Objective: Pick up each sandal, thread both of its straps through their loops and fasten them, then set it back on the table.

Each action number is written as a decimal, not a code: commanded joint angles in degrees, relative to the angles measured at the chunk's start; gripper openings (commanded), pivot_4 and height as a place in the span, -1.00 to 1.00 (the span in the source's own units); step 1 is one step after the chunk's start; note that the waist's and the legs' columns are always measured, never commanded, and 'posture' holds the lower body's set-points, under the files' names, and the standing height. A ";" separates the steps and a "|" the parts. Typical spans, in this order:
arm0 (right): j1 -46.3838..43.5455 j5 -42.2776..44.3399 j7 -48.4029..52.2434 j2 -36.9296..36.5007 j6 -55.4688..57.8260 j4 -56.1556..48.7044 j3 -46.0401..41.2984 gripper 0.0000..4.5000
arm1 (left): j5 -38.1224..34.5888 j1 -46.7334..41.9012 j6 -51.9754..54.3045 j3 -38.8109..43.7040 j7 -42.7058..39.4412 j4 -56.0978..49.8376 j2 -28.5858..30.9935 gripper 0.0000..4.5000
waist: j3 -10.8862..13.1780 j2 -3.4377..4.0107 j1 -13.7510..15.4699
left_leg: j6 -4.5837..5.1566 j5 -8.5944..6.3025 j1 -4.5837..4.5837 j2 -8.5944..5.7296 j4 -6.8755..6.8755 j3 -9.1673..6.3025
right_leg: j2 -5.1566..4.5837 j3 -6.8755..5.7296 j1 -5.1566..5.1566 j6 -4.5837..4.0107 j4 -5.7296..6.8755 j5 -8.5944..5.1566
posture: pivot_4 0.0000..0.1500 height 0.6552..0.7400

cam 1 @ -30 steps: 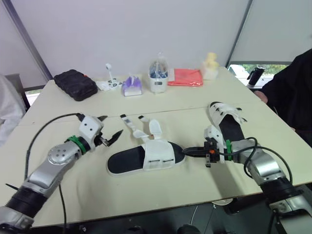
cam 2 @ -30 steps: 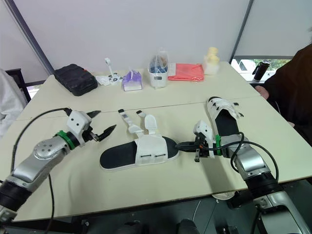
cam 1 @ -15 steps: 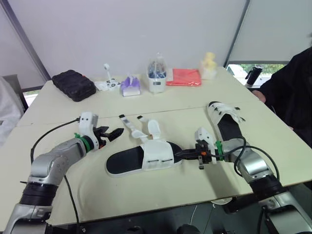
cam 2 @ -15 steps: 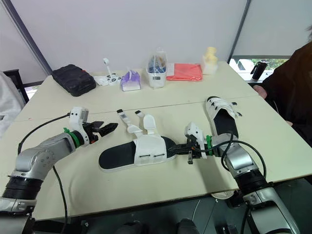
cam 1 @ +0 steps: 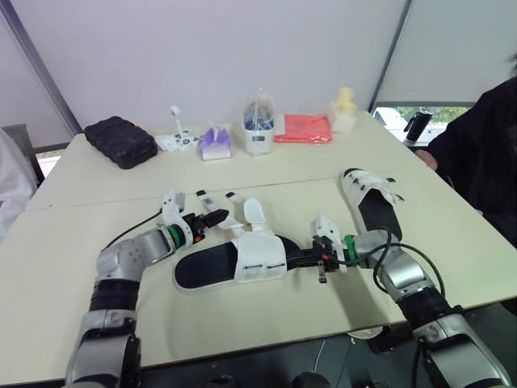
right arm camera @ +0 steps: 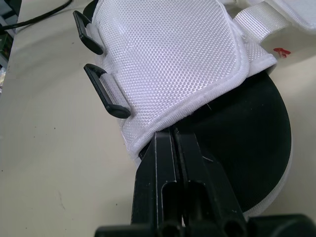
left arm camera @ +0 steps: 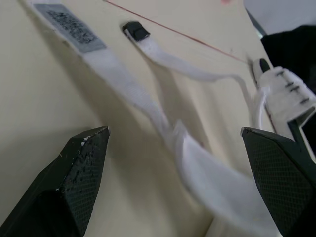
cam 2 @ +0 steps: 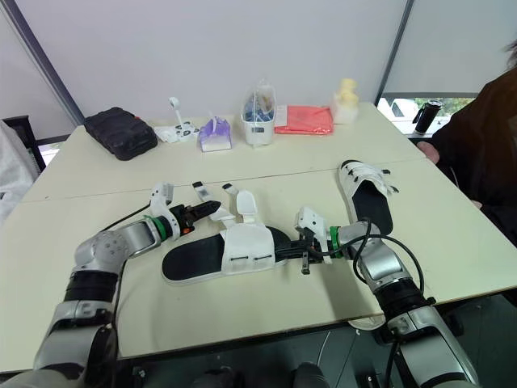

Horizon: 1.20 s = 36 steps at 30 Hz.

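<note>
On mid-table: black-soled sandal [cam 1: 234, 265], white mesh upper [cam 1: 260, 257], straps [left arm camera: 129, 91] unthreaded.

Open tabletop [cam 1: 266, 311] this side of the near sandal [cam 1: 258, 259] — loose straps [left arm camera: 131, 91] behind, second sandal [cam 1: 373, 214] rightward.

The left gripper [cam 1: 216, 219] is held low and forward on an outstretched arm, with its fingers [left arm camera: 74, 168] spread wide apart. The right gripper [cam 1: 296, 257] is pointed leftward on a bent arm, with its fingers pressed together.

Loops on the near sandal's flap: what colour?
Black; the loops show best in the right wrist view.
</note>
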 commanded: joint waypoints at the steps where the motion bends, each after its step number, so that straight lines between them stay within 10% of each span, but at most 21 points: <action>1: -0.03 -1.24 -0.10 1.21 -0.01 0.03 1.24 -0.99 | 5.59 -6.45 -7.58 1.38 -1.71 12.07 -0.53 0.98 | -0.02 -0.03 -0.05 | 0.00 0.00 0.01 0.00 0.00 0.00 | 0.00 0.00 0.00 0.00 0.00 0.00 | 1.00 1.00; 9: -0.21 -2.48 -0.54 2.34 -0.83 0.68 1.42 -0.99 | 12.77 -18.00 -20.35 4.12 -7.62 35.62 -1.08 0.98 | -0.04 -0.07 -0.33 | 0.00 0.00 0.05 0.00 -0.04 0.02 | 0.01 -0.01 0.01 0.00 0.01 0.01 | 1.00 1.00; 18: 0.07 -3.22 -1.49 3.20 -0.98 0.32 1.14 -1.00 | 16.18 -20.98 -25.78 7.92 -10.10 41.67 -1.23 -0.99 | -0.04 -0.08 -0.38 | 0.00 0.00 0.05 0.01 -0.04 0.02 | 0.01 -0.01 -0.01 0.01 0.03 0.01 | 1.00 1.00; 28: 0.04 -4.12 -0.99 2.64 -2.43 1.62 1.37 -1.00 | 30.17 -20.47 -42.39 -4.98 -30.83 28.53 -0.37 -0.99 | -0.04 -0.09 -0.27 | -0.01 0.00 0.03 0.01 -0.04 0.03 | 0.02 -0.01 -0.01 0.01 0.03 0.01 | 1.00 1.00; 36: -0.35 -4.59 -0.16 1.96 -3.95 3.22 1.51 -1.00 | 55.34 -11.62 -96.30 -24.51 -33.82 13.62 7.79 -0.99 | -0.06 -0.05 -0.26 | -0.03 -0.01 0.07 0.04 -0.13 0.06 | 0.02 0.04 -0.02 -0.03 -0.04 0.03 | 1.00 1.00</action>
